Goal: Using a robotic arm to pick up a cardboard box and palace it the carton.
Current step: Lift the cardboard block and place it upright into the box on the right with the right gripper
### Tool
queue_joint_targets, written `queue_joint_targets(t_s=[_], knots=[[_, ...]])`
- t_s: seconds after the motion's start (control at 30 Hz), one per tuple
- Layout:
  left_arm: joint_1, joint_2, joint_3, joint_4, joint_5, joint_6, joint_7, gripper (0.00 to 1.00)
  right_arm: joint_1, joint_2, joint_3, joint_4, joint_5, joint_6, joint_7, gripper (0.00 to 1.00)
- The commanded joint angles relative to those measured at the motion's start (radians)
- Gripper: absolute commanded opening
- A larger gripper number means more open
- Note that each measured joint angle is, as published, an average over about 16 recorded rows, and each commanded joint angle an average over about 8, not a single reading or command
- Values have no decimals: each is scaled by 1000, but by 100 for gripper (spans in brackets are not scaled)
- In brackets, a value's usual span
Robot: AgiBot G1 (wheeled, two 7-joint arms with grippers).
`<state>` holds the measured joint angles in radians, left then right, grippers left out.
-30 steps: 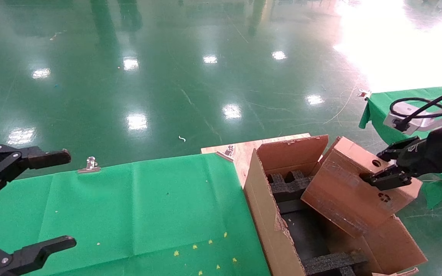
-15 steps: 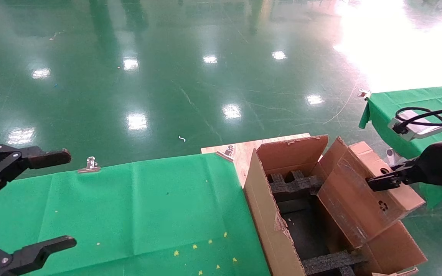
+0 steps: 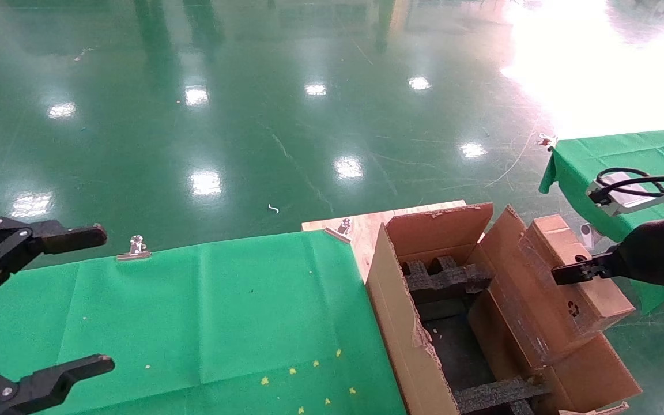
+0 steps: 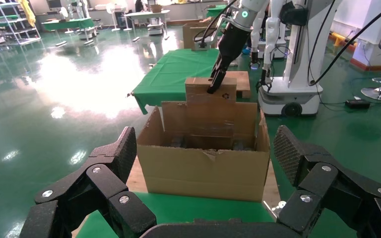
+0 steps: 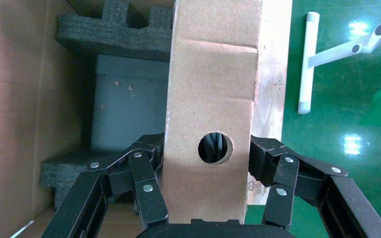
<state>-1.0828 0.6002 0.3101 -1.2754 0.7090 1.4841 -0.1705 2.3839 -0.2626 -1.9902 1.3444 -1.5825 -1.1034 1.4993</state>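
The slim brown cardboard box with a round hole in its narrow side hangs tilted over the right side of the large carton. Its lower end is down inside. My right gripper is shut on the box's upper end. In the right wrist view, its fingers press both broad faces of the box beside the hole. The left wrist view shows the box sticking up behind the carton with the robotic arm above it. My left gripper is parked open at the far left.
Black foam spacers line the carton's floor. The carton stands on a wooden board beside the green-clothed table. A second green table is at the right. A white tube lies on the floor outside the carton.
The right gripper has drawn back to the right and the box has swung more upright, sinking lower along the carton's right side. The left gripper has not moved.
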Motion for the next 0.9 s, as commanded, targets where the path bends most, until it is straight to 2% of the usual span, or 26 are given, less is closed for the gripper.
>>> queue_joint_targets(t_s=[0.03, 0.9], knots=[[0, 0, 0, 0, 0, 0, 0, 100, -8, -2, -4, 0, -9, 12, 10, 0], [0, 0, 1, 0, -1, 0, 1, 100, -155, -106, -71, 1, -144, 184, 157, 0]])
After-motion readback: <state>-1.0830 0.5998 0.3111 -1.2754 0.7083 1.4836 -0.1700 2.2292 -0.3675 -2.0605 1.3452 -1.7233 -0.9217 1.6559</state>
